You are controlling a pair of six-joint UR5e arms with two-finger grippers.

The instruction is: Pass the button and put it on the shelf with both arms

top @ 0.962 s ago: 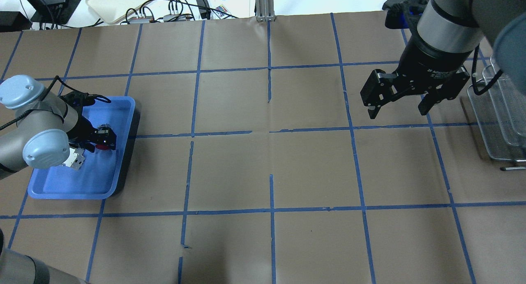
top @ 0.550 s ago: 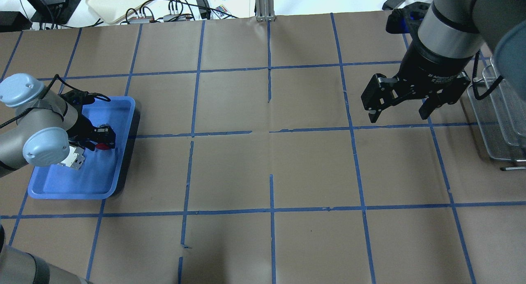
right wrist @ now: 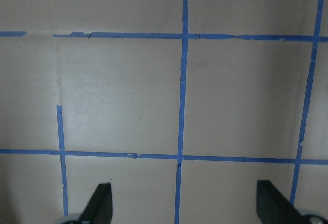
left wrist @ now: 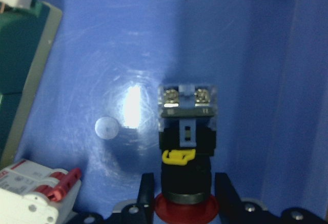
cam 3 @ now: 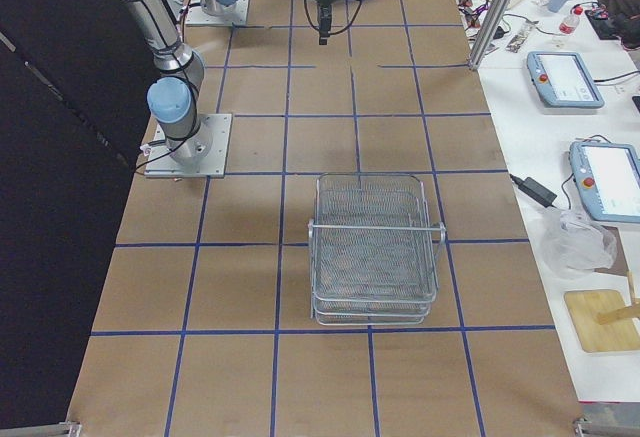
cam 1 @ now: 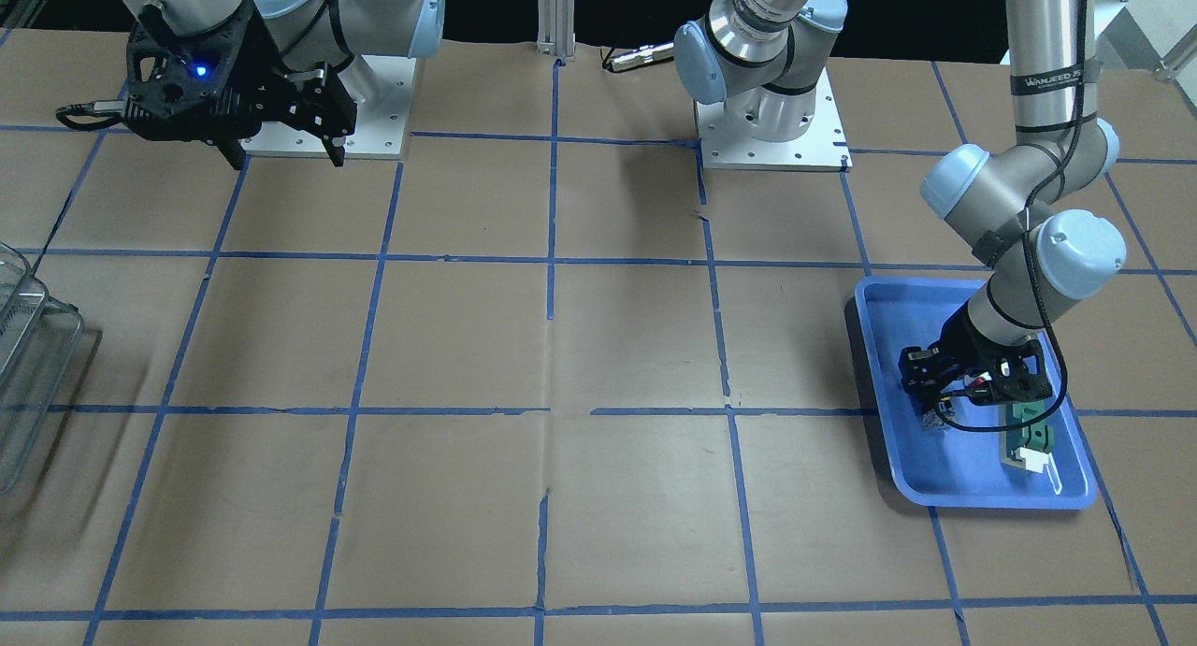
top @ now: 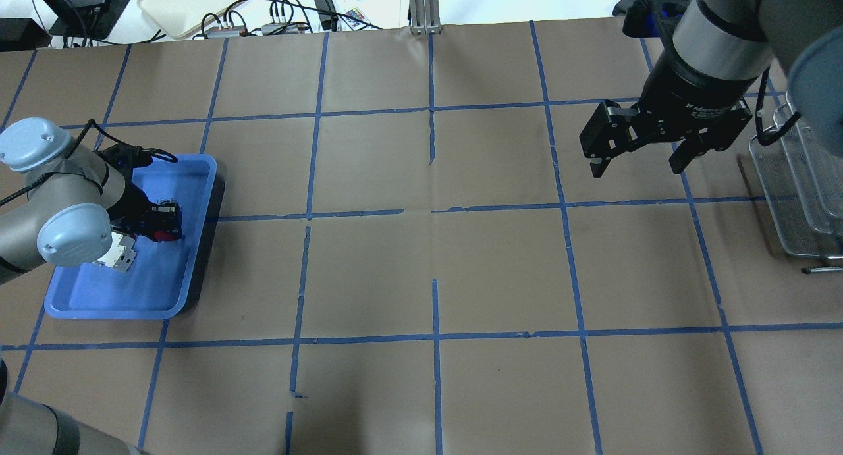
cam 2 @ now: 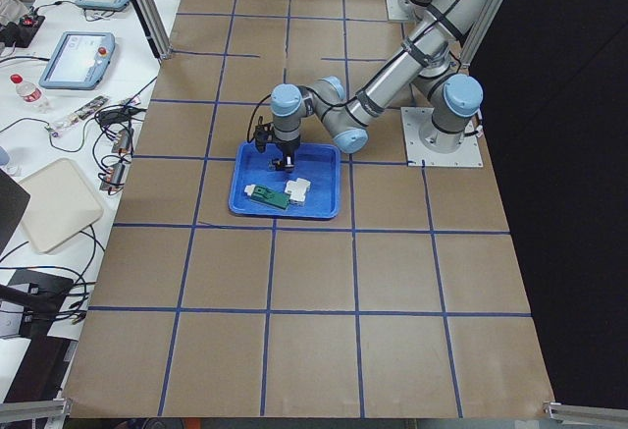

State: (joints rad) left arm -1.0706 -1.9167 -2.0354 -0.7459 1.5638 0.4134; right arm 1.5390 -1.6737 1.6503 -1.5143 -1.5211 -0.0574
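Pickup step: left tool point(left wrist: 184, 179) narrow astride button point(left wrist: 185, 131) in tray point(top: 151, 290), grip can't tell; right tool point(top: 636, 170) wide open nr shelf point(cam 3: 375, 247). Next, likely: secure grasp, lift, carry to counter point(top: 435, 270) centre for handover.

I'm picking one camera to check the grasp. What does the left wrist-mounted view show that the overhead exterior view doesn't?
Only the left wrist-mounted view: the button with its yellow ring and clear end block with two screws, the fingers of the left gripper flanking it, and a green-and-white part. Only the overhead exterior view: the open right gripper above the table, and the shelf at the right edge. Both: the button's red cap, the blue tray, the white block.
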